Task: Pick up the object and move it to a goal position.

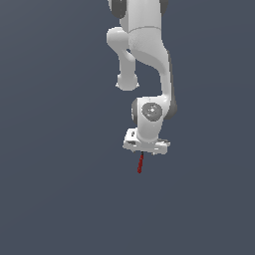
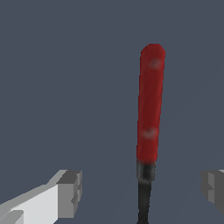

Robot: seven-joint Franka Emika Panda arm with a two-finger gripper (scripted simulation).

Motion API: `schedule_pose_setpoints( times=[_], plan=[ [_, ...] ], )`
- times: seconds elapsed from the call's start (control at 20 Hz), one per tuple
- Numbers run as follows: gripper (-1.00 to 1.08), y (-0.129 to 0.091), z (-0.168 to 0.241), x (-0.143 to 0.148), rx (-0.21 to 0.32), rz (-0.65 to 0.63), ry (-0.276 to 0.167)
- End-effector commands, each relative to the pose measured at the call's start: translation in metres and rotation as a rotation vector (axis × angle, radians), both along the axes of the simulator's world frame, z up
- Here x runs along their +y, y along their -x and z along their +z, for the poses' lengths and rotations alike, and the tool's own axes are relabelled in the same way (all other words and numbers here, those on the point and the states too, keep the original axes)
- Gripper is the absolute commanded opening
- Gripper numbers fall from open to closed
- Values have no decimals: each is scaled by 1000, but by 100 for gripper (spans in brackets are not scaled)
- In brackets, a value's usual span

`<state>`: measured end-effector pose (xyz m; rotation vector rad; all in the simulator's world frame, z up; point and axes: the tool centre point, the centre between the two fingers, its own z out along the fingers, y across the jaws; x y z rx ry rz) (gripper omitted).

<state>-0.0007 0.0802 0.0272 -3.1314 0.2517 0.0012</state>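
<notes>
Object (image 2: 150,105) first: you are looking at a thin red rod with a dark knob at one end, lying on the plain grey counter (image 1: 55,199). In the exterior view it shows just below the white gripper (image 1: 143,153), its dark end nearest the hand and its red length running away from it.

Going left to right across the wrist view, you meet one finger (image 2: 70,192) with its grey pad, then a stretch of bare counter, then the rod, then the other pad at the far edge. The jaws stand wide, well apart, and neither pad touches the rod. It sits nearer the second pad than the first, so it is off-centre in the gap.

My reading is that you are at the approach step, with the grasp not yet made. Whether the fingertips are already down at the rod's level I cannot tell from these views. The next move calls for centring the gap over the rod, lowering until the pads flank it, then closing gently; it is very slim, so a poor line-up could roll it aside. No goal marker shows in either view.

No brand, label or writing can be read anywhere.
</notes>
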Motion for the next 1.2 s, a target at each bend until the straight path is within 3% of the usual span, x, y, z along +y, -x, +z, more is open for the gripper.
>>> schedule_pose_setpoints(
  times=[0.0,0.25,0.3,1.15],
  plan=[
    [100,0,-10,0,-1,-1,0],
    [100,-1,-17,0,-1,-1,0],
    [-100,-1,-17,0,-1,-1,0],
    [-100,0,-4,-14,-1,-3,1]
  ],
)
